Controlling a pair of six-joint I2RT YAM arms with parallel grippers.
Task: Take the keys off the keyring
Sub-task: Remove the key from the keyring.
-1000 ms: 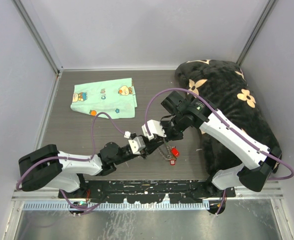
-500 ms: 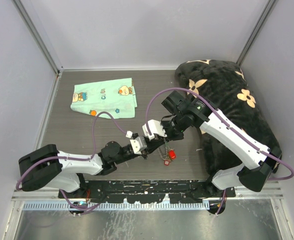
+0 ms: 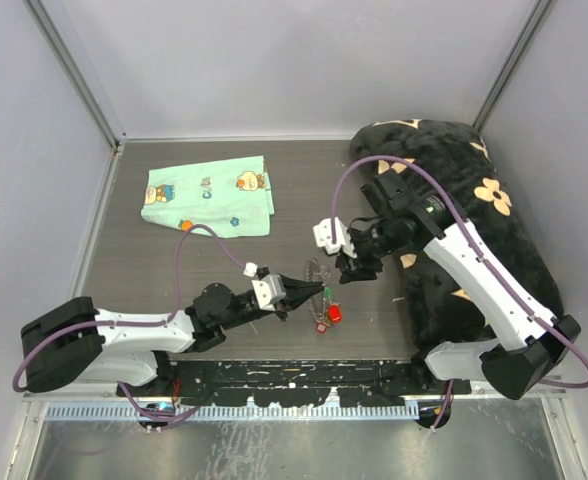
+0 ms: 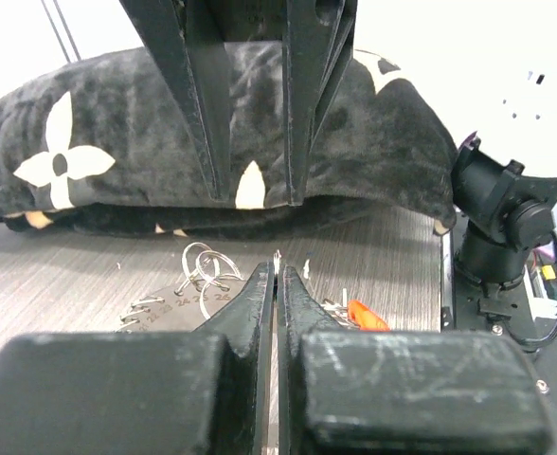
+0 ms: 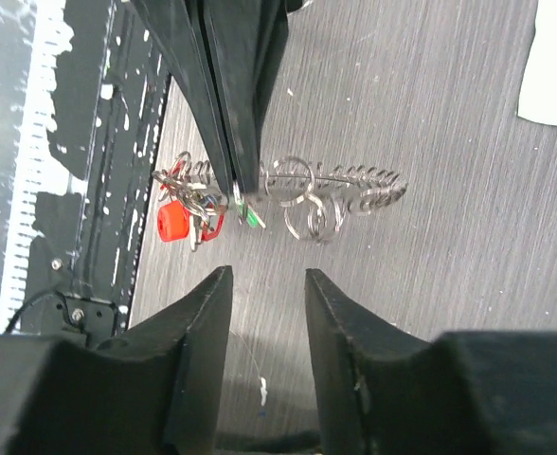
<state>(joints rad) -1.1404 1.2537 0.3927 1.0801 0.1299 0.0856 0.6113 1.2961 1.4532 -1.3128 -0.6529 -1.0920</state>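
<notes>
Surface: dark wood-grain table (image 3: 174,270), grey walls enclosing it.
Keyring (image 5: 331,190): hanging in the air from the left gripper near the frame's centre, its wire fringed with small loops.
Keys (image 3: 326,314): clustering at the ring's lower end, red head (image 5: 171,223) and green head (image 5: 253,216) showing.
Left gripper (image 3: 314,292): jaws pressing together, pinching at the ring's wire beside the green key.
Right gripper (image 3: 349,268): hovering just right of the ring, fingers parted, holding nothing.
Step in hand: left arm appears to be anchoring the ring; no key looking freed yet.
Next move: right fingers likely needing to take one key and work it round the wire.
Containers: none showing.
Surroundings: mint-green cloth (image 3: 207,195) upper left; black flowered blanket (image 3: 464,200) at right.
</notes>
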